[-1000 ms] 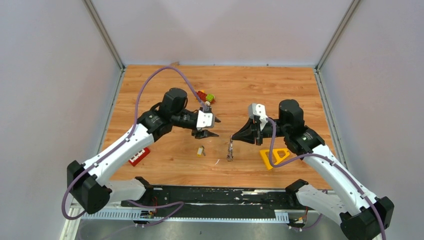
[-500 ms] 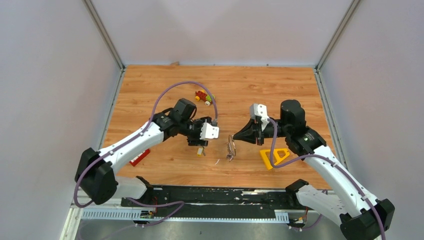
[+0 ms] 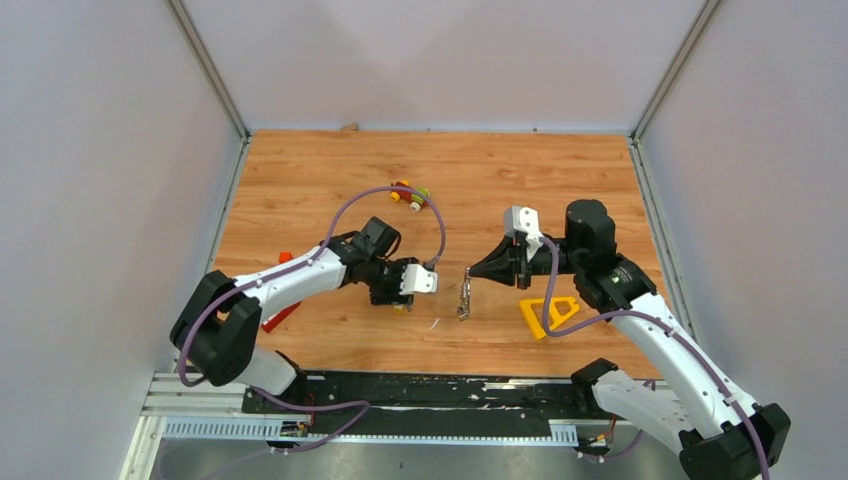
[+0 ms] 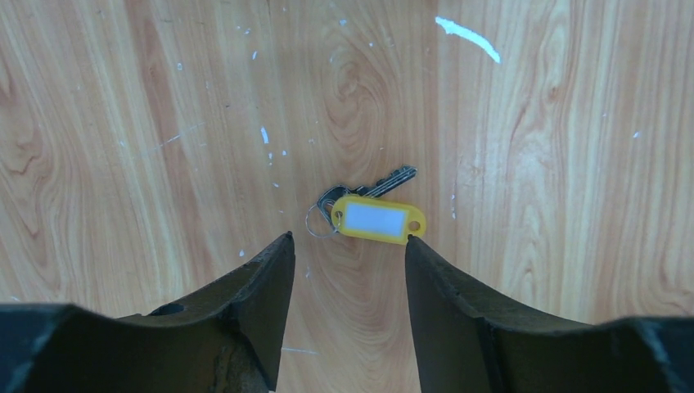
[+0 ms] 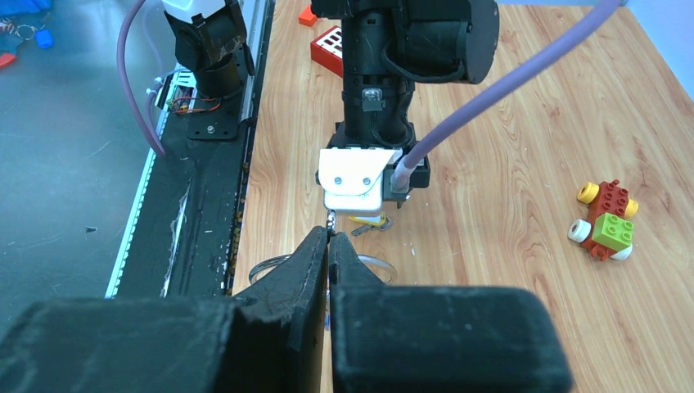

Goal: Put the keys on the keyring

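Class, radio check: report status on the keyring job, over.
Left gripper open over yellow-tagged key. Right gripper shut on keyring. Nothing seen blocking.

Bright, even, diffuse light from above; shadows soft, all three views sharp.

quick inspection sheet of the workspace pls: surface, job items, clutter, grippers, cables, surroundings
surface: wooden table, with white scuffs and specks in the left wrist view
job's things: yellow-tagged key lying flat on the wood; keyring lifted off the table, with other keys dangling from it
clutter: toy car toward the far side; yellow triangle under the right arm; red brick by the left arm
grippers: left gripper open, with a finger on each side of the tagged key; right gripper shut on the keyring
cables: a purple cable loops over each arm, neither touching the job's things
surroundings: plain pale walls; black rail at the near edge
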`<state>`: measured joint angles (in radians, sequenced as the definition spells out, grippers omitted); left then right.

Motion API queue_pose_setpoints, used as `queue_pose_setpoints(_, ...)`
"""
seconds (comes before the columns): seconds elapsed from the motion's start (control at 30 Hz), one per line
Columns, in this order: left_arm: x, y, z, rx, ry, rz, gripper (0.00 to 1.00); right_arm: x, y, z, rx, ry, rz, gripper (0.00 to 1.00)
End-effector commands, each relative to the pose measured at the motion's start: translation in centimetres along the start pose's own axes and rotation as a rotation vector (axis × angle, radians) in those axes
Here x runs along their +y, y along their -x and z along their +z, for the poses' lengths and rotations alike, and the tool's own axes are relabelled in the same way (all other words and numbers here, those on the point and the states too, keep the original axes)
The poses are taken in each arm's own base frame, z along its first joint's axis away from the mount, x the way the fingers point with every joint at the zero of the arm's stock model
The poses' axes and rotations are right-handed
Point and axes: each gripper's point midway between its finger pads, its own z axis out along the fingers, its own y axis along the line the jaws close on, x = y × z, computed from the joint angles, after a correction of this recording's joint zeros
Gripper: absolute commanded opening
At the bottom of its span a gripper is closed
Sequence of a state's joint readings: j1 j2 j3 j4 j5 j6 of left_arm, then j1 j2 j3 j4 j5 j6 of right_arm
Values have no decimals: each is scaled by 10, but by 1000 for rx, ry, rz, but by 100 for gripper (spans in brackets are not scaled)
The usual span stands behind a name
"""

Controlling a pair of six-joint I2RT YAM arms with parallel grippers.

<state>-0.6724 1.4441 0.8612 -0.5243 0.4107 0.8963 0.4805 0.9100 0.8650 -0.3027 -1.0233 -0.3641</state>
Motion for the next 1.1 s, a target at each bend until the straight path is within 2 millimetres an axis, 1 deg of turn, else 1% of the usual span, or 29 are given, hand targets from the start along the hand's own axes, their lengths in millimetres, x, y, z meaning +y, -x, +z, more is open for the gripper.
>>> queue_pose_setpoints(0.0,18,5,3,-10,0,130,58,-3,14,-2,-22,0,-46,0)
queue_pose_setpoints(0.07,18,4,7,-3,-26,163,56,-3,13,-2,-22,0,-43,0)
queue_pose_setpoints(0.13,21,3,10,14,-45,161,56,-2,14,-3,-22,1,-44,0)
queue_pose_setpoints(0.33,29,-11,17,74,-96,48,60,-1,15,-3,-25,5,-50,0)
queue_pose_setpoints(0.43,32,-15,15,84,-124,-85,62,-1,15,-4,-24,6,-49,0)
queue_pose_setpoints(0.63,18,-16,5,32,-190,-401,65,0,14,-4,-23,9,-49,0)
queue_pose_setpoints(0.73,13,-18,6,60,-185,-543,66,-1,13,-3,-21,8,-50,0)
queue_pose_setpoints(0.87,11,-20,10,89,-168,-704,65,-3,12,-3,-18,4,-48,0)
queue_pose_setpoints(1.07,19,-23,21,112,-114,-858,63,-3,12,-4,-19,-2,-52,0)
